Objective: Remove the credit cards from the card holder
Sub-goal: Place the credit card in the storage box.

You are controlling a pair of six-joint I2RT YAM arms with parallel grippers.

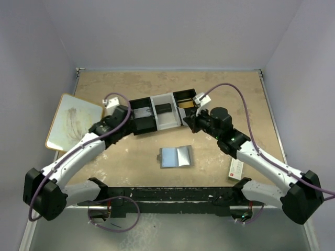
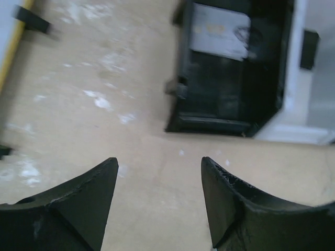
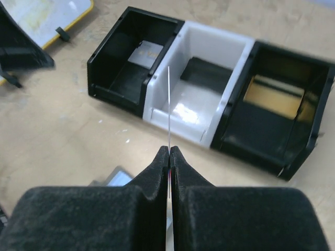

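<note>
Pale walls box in a scuffed tan surface (image 1: 220,94). The card holder (image 1: 175,156) lies opened flat toward the middle of the near edge. It looks light, stiff and slick, so a pinch on a panel's edge seems best. The right hand (image 3: 170,154) pinches a thin card (image 3: 169,104) edgewise before the tray (image 3: 118,94). The left hand (image 2: 159,175) is spread and empty. No print is readable.

The left arm (image 1: 78,154) and right arm (image 1: 264,163) have white link shells, black joint housings and looping purple cables (image 1: 225,85). The fingers (image 2: 84,209) are black, wedge-shaped and matte.
</note>
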